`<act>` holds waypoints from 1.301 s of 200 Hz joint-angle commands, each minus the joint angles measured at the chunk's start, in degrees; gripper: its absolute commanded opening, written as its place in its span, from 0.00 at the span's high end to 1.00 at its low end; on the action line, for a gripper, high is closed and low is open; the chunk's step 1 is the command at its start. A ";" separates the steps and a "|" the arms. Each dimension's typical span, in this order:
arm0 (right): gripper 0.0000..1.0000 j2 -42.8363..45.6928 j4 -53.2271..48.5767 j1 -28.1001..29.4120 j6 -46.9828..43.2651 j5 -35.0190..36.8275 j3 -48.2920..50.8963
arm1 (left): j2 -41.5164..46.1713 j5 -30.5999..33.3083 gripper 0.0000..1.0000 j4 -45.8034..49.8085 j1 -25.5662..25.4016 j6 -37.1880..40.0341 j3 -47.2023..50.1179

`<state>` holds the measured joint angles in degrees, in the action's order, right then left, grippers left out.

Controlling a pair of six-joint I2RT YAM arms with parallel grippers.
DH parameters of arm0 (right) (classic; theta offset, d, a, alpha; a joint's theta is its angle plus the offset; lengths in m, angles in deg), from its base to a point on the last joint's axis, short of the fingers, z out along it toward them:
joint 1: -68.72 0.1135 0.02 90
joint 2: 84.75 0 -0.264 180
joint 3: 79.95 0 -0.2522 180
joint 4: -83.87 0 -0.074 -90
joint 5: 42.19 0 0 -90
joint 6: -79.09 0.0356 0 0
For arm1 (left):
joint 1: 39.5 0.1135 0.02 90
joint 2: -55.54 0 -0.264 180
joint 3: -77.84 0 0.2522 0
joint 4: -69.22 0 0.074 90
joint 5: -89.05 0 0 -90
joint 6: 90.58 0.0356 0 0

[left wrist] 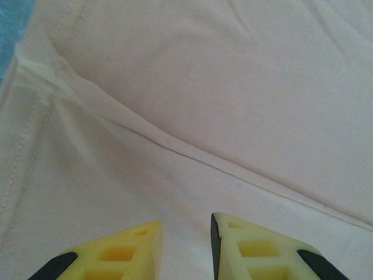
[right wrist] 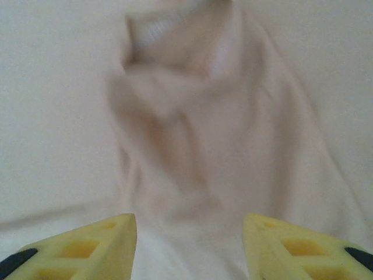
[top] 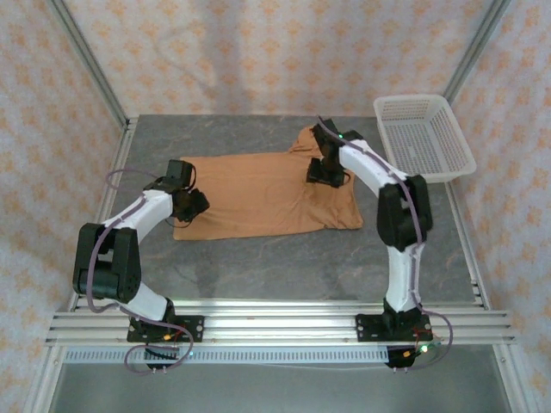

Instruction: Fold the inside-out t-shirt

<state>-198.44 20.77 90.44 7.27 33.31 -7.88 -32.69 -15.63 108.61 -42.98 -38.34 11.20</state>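
The inside-out t-shirt (top: 258, 194) is orange-brown and lies spread flat across the middle of the grey table (top: 284, 267). A sleeve pokes out at its far right corner. My left gripper (top: 196, 205) is down at the shirt's left edge. In the left wrist view its yellow fingers (left wrist: 186, 245) stand a narrow gap apart over flat cloth (left wrist: 233, 87), and a seam runs diagonally ahead of them. My right gripper (top: 325, 179) is low over the shirt's right part. Its fingers (right wrist: 189, 245) are wide apart, with a bunched ridge of cloth (right wrist: 192, 116) just ahead and nothing between them.
A white mesh basket (top: 424, 136) sits at the table's far right corner, close to the right arm's elbow. Metal frame posts and patterned walls close in the table. Bare grey table runs along the near side of the shirt.
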 commanded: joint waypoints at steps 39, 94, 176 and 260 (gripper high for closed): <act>0.56 19.59 14.71 -1.90 7.47 -1.11 30.02 | -1.26 -1.61 0.71 -3.28 0.90 -1.18 2.93; 0.56 12.97 15.80 -8.43 8.29 1.30 34.80 | -5.60 -1.89 0.72 -3.57 7.49 0.35 6.18; 0.53 25.01 9.21 -8.44 6.09 3.23 45.04 | -2.74 -1.59 0.74 0.18 10.46 2.58 8.00; 0.53 14.66 23.90 -7.45 10.28 3.21 16.30 | -8.38 -1.34 0.57 10.60 6.99 5.32 -24.14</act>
<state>-176.01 35.15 83.05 15.18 31.71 15.60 -32.03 -18.49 115.23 -36.14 -35.52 -0.36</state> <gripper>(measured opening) 0.475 0.431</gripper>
